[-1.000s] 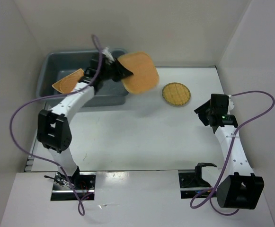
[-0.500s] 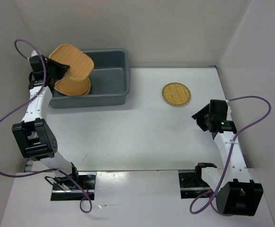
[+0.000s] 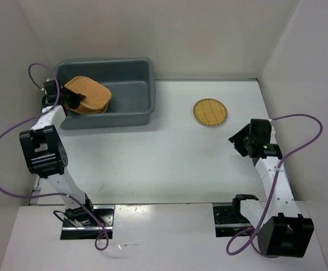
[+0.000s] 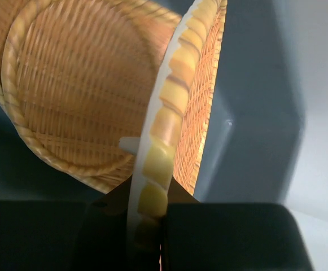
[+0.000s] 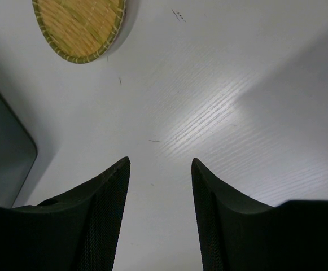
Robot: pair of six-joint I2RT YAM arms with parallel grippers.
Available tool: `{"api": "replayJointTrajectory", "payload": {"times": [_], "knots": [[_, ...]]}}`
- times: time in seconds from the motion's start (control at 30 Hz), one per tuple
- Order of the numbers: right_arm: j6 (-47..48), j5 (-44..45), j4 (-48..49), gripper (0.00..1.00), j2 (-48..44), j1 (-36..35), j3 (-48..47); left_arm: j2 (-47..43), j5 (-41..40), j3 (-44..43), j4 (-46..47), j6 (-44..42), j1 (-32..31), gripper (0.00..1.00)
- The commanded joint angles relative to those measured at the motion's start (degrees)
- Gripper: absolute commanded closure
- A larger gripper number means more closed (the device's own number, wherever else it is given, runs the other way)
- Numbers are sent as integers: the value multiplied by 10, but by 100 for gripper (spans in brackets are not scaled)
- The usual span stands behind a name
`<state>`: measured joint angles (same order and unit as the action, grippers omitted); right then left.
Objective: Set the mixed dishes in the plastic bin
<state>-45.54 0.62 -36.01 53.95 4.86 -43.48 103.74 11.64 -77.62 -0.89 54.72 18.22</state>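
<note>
My left fingers [image 3: 66, 99] clamp the rim of a square plate [image 3: 90, 91], tilted over the bin's [image 3: 135, 90] left end. At least one plate [image 4: 68, 96] lies under it, inside. My right fingers [image 3: 244, 138] stand apart, empty, above the desk [image 3: 164, 152]. One round plate [image 3: 210, 112] sits on the desk, far-left of them, so the right arm [image 3: 274, 169] is nearer. One bin.

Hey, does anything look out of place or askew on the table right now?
Nothing is spilled or damaged. One small round plate lies out on the table, right of the bin. In the bin, the left gripper holds a squarish plate tilted over another plate.
</note>
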Motion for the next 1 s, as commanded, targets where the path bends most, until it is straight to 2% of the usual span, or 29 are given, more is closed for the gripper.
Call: {"api": "replayJointTrajectory", "payload": {"times": [0.0,0.37,0.5,0.53,0.63,0.8,0.83,0.97], "knots": [[5,0,15,46,5,0,-4,38,18,-32,77,45,0,100],[5,0,20,46,10,0,-4,109,-4,-80,95,87,0,100],[11,-5,25,46,15,0,-4,130,1,-92,100,99,0,76],[11,-5,25,46,15,0,-4,130,1,-105,100,99,0,56],[11,-5,25,46,15,0,-4,135,-5,-122,71,83,0,36],[11,-5,25,46,15,0,-4,117,-33,-140,34,57,0,23],[11,-5,25,46,15,0,-4,111,-41,-150,18,51,0,17],[11,-5,25,46,10,0,-4,97,-91,-194,-52,-8,0,9]]}}
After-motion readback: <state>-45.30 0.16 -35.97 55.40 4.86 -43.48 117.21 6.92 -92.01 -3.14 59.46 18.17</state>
